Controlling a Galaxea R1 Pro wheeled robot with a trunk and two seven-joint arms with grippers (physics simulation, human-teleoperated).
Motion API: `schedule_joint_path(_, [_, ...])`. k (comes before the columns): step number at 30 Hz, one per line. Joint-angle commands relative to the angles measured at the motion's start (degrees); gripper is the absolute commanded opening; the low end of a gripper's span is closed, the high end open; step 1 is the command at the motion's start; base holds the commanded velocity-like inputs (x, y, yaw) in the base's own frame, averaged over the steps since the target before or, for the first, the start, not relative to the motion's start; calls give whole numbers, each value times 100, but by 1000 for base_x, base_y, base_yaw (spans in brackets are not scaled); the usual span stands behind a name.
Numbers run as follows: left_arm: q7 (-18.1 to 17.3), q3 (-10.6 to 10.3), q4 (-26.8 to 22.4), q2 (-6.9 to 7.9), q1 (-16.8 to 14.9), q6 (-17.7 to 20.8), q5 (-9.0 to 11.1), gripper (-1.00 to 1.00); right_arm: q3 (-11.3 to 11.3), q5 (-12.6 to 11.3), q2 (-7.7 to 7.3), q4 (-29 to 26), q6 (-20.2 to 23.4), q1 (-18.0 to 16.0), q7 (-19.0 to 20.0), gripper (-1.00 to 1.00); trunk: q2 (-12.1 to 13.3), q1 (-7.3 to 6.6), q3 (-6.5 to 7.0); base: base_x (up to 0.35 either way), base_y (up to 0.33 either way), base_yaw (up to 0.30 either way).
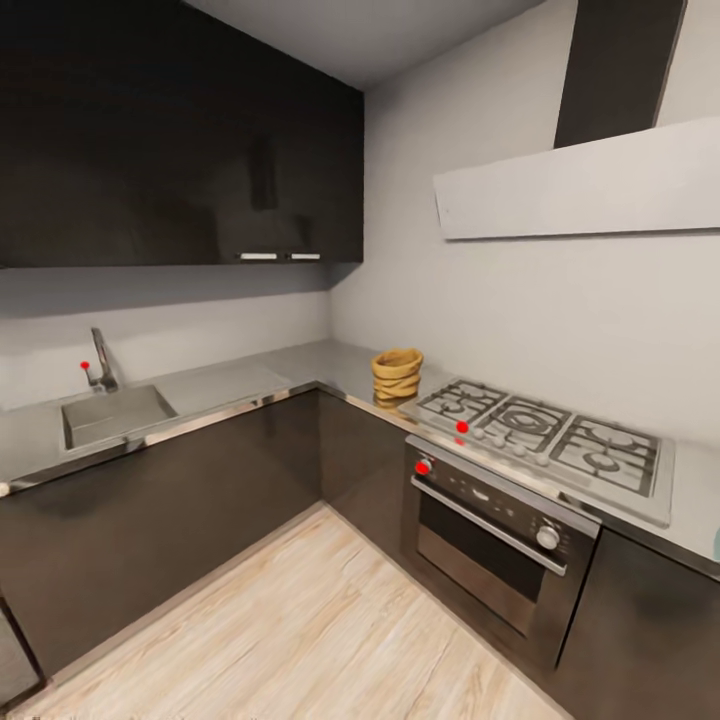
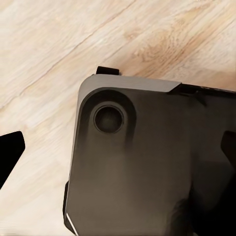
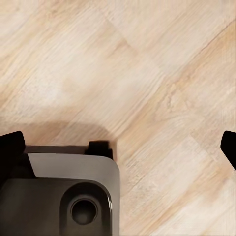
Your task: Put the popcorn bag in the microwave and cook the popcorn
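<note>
One popcorn bag [image 1: 397, 375] stands beside hob [image 1: 545, 432]

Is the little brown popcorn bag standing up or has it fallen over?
Standing up. The popcorn bag sits upright on the countertop, its rolled rim facing up, just beside the gas hob.

Sink [image 1: 110, 415], tap [image 1: 102, 360], black-fronted oven [image 1: 495, 540]

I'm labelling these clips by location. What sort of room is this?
A home-style kitchen: a gas hob with an oven under it, a sink with a tap, and dark cabinets above.
</note>
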Motion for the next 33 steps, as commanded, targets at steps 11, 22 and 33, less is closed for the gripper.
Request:
schedule_joint_path(11, [-1,11,-2,-18,-1,-11,37,100,-46,35,-5,19,-33,-7,11,100,-4,0,38,0,0,260])
schedule_joint_path(22, [-1,11,-2,-19,-1,-11,37,100,-50,35,-5,19,-33,-9,11,100,-4,0,83,0,0,261])
schedule_joint_path(33, [-10,9,7,-19,-1,-11,37,100,-45,35,-7,19,48,-9,19,100,-4,0,94,83,0,66])
